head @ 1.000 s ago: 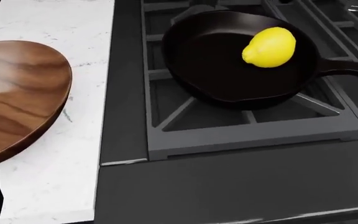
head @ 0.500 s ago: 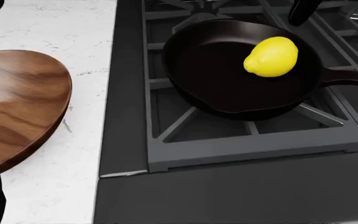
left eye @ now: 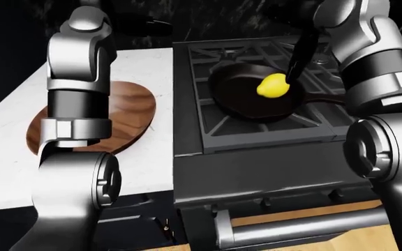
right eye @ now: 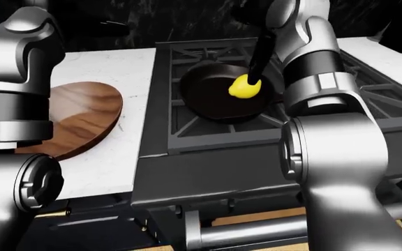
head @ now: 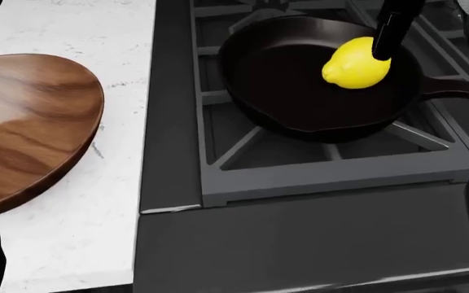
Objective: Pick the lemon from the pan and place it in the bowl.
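Head view: right hand (head: 385, 43) has come down from top edge, dark finger now overlapping lemon (head: 355, 63) in pan (head: 283, 91); grasp imminent. Finger state unclear; left arm at left edge.

White marbled bench (head: 71, 201) on the left, carrying a wooden bowl (head: 31, 122) near its left edge. Directly to the right, touching the bench edge, a dark gas stove (head: 299, 238) with grey cast-iron grates (head: 299, 177). Resting on the grates toward the far right, a black pan (head: 299, 91), handle pointing right.
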